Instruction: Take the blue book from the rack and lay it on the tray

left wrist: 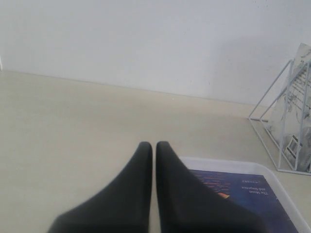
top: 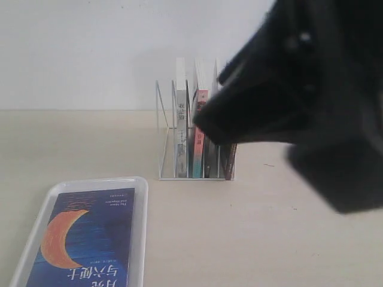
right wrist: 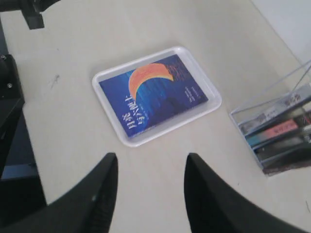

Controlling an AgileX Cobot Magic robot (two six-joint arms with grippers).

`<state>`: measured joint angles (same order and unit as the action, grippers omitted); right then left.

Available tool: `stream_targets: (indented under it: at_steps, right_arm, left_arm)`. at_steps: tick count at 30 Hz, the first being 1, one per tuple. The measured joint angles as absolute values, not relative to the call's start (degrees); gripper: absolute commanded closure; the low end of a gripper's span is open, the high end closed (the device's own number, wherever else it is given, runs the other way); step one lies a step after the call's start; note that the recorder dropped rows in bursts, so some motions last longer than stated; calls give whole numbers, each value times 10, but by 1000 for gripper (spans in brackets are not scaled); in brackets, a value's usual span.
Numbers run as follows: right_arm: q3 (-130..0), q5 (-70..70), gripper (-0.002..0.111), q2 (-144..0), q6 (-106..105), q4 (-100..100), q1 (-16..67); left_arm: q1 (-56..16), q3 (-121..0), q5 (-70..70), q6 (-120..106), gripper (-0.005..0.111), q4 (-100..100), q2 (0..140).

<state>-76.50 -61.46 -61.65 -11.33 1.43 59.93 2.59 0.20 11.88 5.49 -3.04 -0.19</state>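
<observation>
The blue book (top: 84,239) with its orange crescent moon lies flat, cover up, inside the white tray (top: 139,197) at the front left of the table; the same blue book (right wrist: 153,92) and tray (right wrist: 214,104) show from above in the right wrist view. The white wire rack (top: 167,134) stands at the back middle with other books upright in it. My right gripper (right wrist: 151,160) is open and empty, high above the table between tray and rack; its arm (top: 299,89) looms dark at the right. My left gripper (left wrist: 154,145) is shut on nothing, low beside the tray's corner (left wrist: 218,165).
In the rack stand a white-spined book (top: 180,119), a red-and-teal-spined book (top: 199,140) and darker ones partly hidden by the right arm. The rack's edge (left wrist: 282,116) shows in the left wrist view. A white wall backs the table. Dark robot base parts (right wrist: 12,111) stand on the near side of the tray.
</observation>
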Motion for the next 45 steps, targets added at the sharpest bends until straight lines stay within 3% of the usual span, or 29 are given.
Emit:
stream_targets:
  at_steps: [5,14,22,35,45]
  right_arm:
    - [-765,-687,66,-558,-59,14,599]
    - [-763,-697,66,-454,19,4,599]
    - [-660,-698,66,-362,41,0,599]
    - [-322,-400,66,-309,144,15,599]
    - [-229,-332,67,-310,181,80,599]
  left_arm:
    - [26,2,119,55,103,-30,-2]
    - [26,2,119,55,103,-30,-2]
    - [26,2,119,55,103,-30,-2]
    - [26,2,119,55,103,-30,-2]
    - [26,2,119,55,103,-30,-2]
